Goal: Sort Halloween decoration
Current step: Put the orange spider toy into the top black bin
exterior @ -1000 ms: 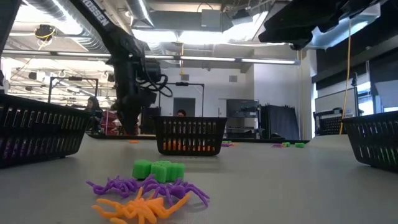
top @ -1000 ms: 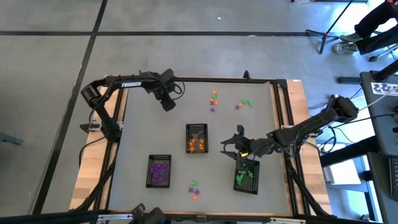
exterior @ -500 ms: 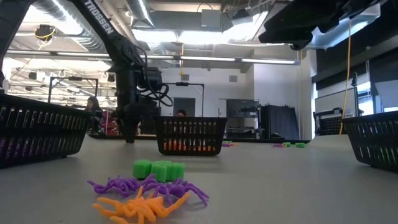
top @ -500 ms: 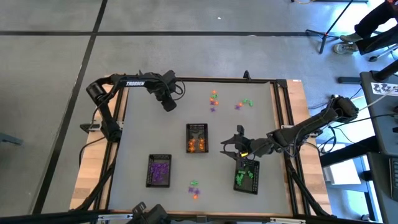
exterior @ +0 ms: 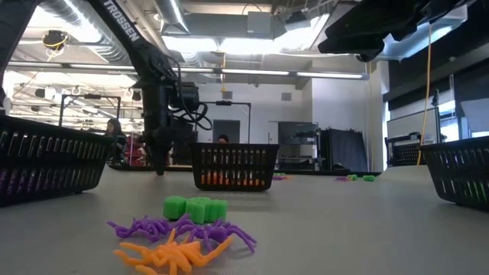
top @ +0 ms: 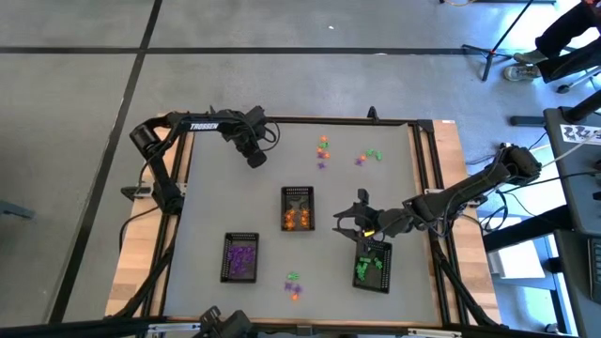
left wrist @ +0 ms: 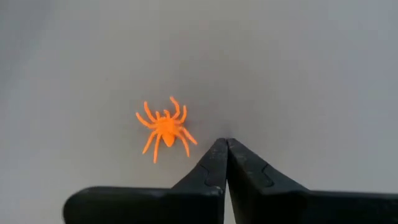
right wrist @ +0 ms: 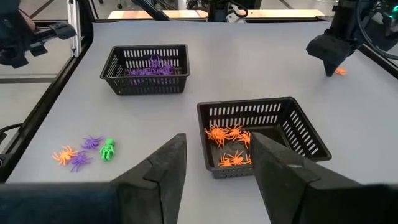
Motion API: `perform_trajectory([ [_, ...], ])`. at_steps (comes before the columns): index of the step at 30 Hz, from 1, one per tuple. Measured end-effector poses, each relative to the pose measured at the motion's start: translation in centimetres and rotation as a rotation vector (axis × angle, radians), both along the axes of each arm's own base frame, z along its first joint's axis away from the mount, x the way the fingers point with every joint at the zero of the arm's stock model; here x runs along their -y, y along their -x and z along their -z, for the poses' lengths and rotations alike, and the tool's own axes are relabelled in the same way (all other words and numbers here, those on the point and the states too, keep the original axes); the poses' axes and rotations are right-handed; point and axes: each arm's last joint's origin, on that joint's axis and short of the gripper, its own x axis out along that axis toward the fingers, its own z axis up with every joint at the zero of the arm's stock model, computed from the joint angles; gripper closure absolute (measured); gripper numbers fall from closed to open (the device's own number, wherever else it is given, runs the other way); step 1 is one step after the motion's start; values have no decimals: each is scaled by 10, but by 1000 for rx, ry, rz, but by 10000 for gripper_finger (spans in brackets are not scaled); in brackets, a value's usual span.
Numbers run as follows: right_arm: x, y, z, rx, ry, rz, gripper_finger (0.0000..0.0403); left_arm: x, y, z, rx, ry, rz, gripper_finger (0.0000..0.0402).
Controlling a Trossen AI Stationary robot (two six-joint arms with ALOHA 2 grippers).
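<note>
The Halloween decoration is tiny orange, purple and green trinkets. One orange spider [left wrist: 166, 127] lies flat on the table at the far left. My left gripper [left wrist: 226, 143] points straight down right beside it, shut, with nothing between its fingers; its tips stand just off the spider's legs. The same gripper [exterior: 159, 164] shows low over the table in the low view. My right gripper [right wrist: 217, 155] hangs open above the table between the tray of orange spiders [top: 298, 208] and the tray of green pieces [top: 374, 266].
A tray of purple spiders [top: 240, 257] stands at the near left. Loose trinkets lie at the far middle [top: 323, 150] and far right [top: 368, 156], and a small heap [exterior: 183, 233] lies by the near edge. Bare table surrounds the left gripper.
My left gripper has sunk a little toward the table at the far left. The right arm has kept still.
</note>
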Motion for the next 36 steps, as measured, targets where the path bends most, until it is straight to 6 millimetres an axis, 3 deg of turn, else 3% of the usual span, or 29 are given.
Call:
perform_trajectory([
  [7,0,0,1,-11,6,0,228,10,-1,-24,20,-82,17,401],
  [12,0,0,1,-11,5,0,228,4,7,-34,73,-83,-45,389],
  [22,0,0,1,-9,5,0,228,-17,20,-33,119,-105,-113,257],
  [27,-1,-2,6,-22,11,0,228,-24,19,-21,112,-93,-130,228],
  [36,-2,-5,9,-28,15,-1,228,-28,15,9,49,-13,-203,227],
])
